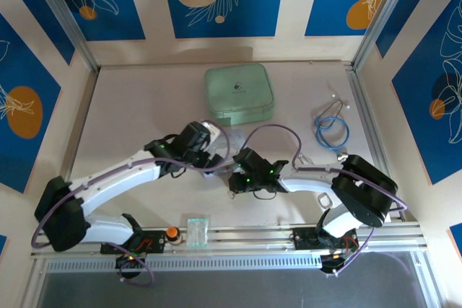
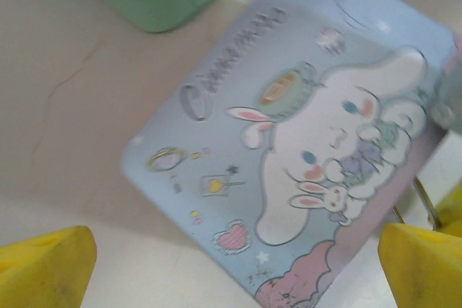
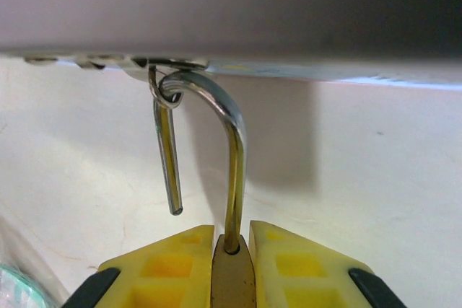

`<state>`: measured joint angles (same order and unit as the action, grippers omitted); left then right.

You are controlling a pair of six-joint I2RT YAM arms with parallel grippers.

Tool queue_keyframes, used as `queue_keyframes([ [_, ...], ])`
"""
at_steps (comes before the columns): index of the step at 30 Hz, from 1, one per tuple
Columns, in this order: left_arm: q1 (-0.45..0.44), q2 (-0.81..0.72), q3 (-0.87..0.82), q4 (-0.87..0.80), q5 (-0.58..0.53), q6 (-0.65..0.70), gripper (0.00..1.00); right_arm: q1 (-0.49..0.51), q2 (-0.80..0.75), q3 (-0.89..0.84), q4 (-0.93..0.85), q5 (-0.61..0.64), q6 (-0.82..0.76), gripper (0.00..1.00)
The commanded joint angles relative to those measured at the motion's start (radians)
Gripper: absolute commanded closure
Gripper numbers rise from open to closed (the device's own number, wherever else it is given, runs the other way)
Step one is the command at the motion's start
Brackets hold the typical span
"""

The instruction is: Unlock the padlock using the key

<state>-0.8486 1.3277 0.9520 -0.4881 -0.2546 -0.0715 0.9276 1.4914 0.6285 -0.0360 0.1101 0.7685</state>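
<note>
Pinching tiny brass-gold padlock (image 3: 237,149) with thin silver shackle in narrowed right end effector (image 3: 231,239), shackle hooked at edge of lilac cartoon tin (image 2: 289,106). Hovering left end effector (image 2: 232,265) wide open above tin.

Top view: steeply down on the pale beige table (image 1: 144,106). Left wrist: close above the lilac cartoon-printed tin (image 2: 289,142). Right wrist: table-level, facing that tin's edge past the small brass padlock (image 3: 233,279).

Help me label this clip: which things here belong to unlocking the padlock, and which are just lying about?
Job: padlock, clamped in the right gripper, its shackle hooked on the cartoon tin.
Lying about: green case; small clear box; blue loops at far right.
</note>
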Motion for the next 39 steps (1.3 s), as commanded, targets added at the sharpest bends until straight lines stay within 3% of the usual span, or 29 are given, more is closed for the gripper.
queue_keyframes([
  [1,-0.049,0.083,0.049,-0.085,-0.053,0.171,0.01,-0.041,-0.033,-0.065,0.022,-0.055,0.058,0.83],
  [5,-0.069,0.142,0.063,-0.095,-0.06,0.181,0.02,-0.059,-0.028,-0.115,0.116,-0.075,0.095,0.84],
  [12,-0.132,0.228,0.063,-0.101,-0.147,0.205,0.16,-0.058,-0.009,-0.173,0.296,-0.026,0.198,0.84],
  [24,-0.204,0.351,0.053,-0.071,-0.191,0.19,0.48,-0.055,-0.017,-0.28,0.494,0.128,0.355,0.89],
  [39,-0.256,0.416,0.055,-0.073,-0.216,0.195,0.52,-0.07,0.144,-0.355,0.871,0.201,0.534,0.93],
])
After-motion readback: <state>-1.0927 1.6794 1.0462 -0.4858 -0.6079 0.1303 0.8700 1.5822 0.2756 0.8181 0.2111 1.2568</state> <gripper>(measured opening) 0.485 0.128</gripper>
